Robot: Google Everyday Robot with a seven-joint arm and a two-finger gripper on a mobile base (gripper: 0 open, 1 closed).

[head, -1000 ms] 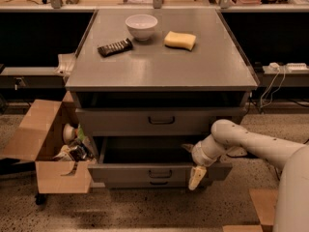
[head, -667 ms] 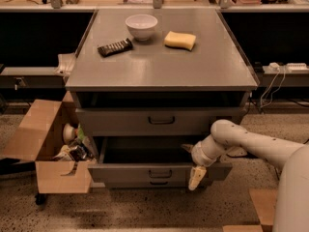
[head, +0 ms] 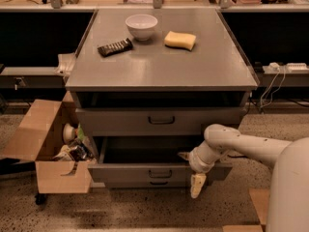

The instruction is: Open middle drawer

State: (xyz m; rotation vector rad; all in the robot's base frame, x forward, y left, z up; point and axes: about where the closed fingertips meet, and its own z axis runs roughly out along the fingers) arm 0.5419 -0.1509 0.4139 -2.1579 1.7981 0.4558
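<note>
No change: jaws at pulled-out middle drawer, cardboard box leftward.

I see my hand hanging at the right front of the pulled-out middle drawer, a cardboard box crowding its left end, open floor ahead.

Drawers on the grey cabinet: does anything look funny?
Yes. The middle drawer sticks out, showing its dark inside, farther than the drawer above. The gripper hangs at its front, right of the handle.

Grey middle drawer, dark loop handle, pulled partly out, gripper at its right front
</note>
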